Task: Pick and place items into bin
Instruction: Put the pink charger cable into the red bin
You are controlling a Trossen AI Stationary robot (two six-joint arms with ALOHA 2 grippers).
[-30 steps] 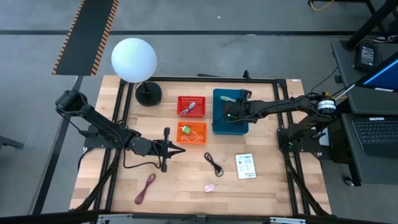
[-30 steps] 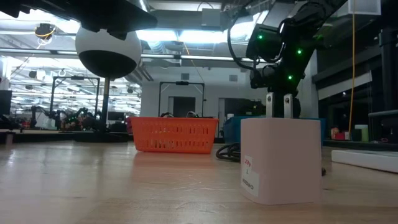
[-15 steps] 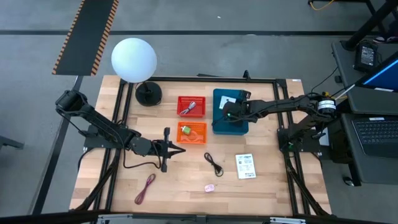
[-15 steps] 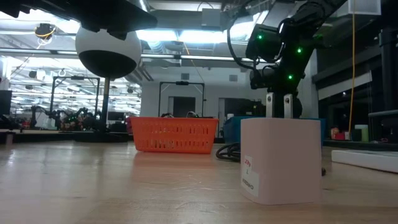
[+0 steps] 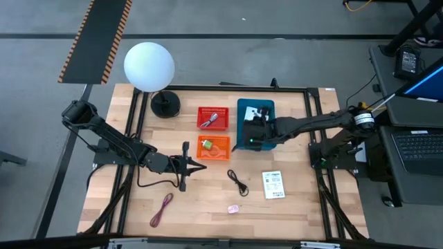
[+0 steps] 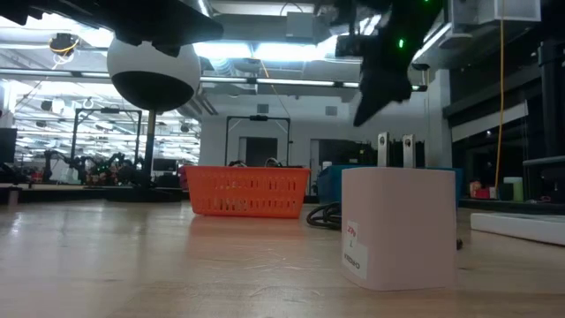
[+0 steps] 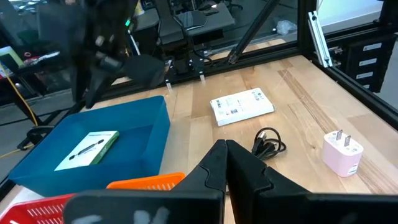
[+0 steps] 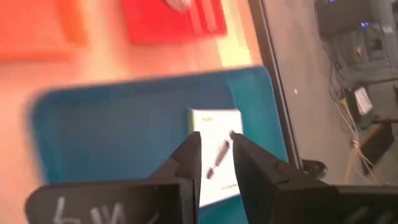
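High view: blue rectangular plastic bin at upper centre of the wooden worktop, a white printed packet lying flat inside near its top edge. Right claw now at the bin's lower left edge, shifted down-left from mid-bin where it hung half a second ago; packet left behind, so judged delivered and the arm pulling out. Outside the bin: second white printed packet at lower right, black coiled cord beside it, tiny pink piece and dark-red cord along the bottom. Left claw parked left of centre.

Low view: right arm blurred at top of frame, higher than a moment ago, clear of the bin. Pale block with two metal prongs close in the foreground, orange mesh basket behind.

Left wrist view: left claw pressed closed, holding nothing. Packet in the bin at left, the other packet, cord and pink plug piece on bare wood.

Right wrist view: right claw parted only by a narrow gap, nothing between the fingers, the delivered packet directly below on the bin floor. Likely next: one of the four loose items on the worktop
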